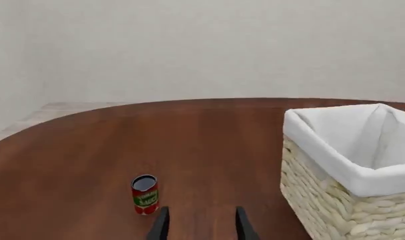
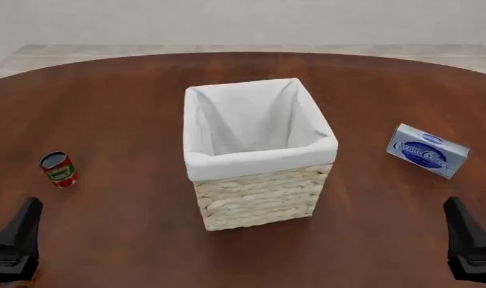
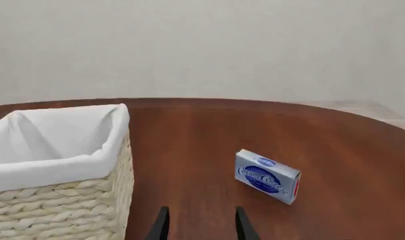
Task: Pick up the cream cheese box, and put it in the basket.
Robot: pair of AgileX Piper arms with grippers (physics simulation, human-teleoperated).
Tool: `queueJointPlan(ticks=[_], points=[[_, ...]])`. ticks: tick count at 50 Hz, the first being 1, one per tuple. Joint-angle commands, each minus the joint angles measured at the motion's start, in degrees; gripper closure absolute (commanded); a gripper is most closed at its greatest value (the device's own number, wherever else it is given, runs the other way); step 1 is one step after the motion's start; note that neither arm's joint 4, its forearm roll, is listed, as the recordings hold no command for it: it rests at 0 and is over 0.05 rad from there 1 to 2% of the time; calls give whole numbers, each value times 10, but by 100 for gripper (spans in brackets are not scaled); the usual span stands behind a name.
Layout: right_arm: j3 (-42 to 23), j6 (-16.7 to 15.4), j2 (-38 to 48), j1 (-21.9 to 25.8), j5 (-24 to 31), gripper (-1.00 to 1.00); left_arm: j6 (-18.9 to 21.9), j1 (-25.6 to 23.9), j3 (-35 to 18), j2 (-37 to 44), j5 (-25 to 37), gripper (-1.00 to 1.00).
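The cream cheese box [image 2: 428, 150] lies on the brown table at the right, pale blue with a dark blue oval; the right wrist view shows the cream cheese box [image 3: 267, 176] ahead of the fingers and a little to one side. The basket [image 2: 257, 150], cream wicker with a white liner, stands in the middle of the table, empty; it also appears as basket [image 1: 352, 170] and basket [image 3: 56, 165]. My right gripper [image 3: 198, 224] is open near the table's front right edge, well short of the box. My left gripper [image 1: 201, 224] is open at the front left, holding nothing.
A small red tomato sauce can [image 2: 58, 169] stands upright at the left of the table, just ahead of the left gripper's fingers as can [image 1: 145, 194]. The round table's far edge [image 2: 243, 55] curves in front of a pale wall.
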Motion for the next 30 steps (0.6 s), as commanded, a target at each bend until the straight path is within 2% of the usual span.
queueJointPlan(ticks=[1,2,4,6,8,10,11,12,13,15,17,19,22,27,30], points=[[-16,23,4,-8,13,-100,-12,-13,-2,2,3,-100],[-16,25,4,-5,16,-100,-40,-25,-5,0,4,-100],[-16,27,4,-4,20,-100,-19,-23,-4,1,4,-100],[-25,27,5,-1,30,-100,-16,-30,-5,2,9,-100],[-44,1,6,-10,49,-100,-15,-30,-5,2,9,-100],[-53,2,3,-8,59,-100,-13,-30,-6,1,10,-100],[-87,25,11,-5,84,-100,-3,-32,-5,1,10,-100],[-88,25,11,-5,84,-100,-3,-32,-5,1,10,-100],[-98,20,12,-7,90,-100,-2,-32,-5,1,10,-100],[-136,-25,15,-5,114,-100,-3,-38,-2,1,11,-100],[-191,-27,22,4,143,-100,-4,-42,-1,4,10,-100],[-206,-22,26,4,150,-100,-5,-42,-1,5,9,-100],[-245,-31,45,13,164,-100,-9,-42,0,13,4,-100],[-294,-16,100,13,160,-100,-11,-42,0,24,-1,-100],[-309,-36,146,17,145,-100,-14,-40,0,30,-4,-100]])
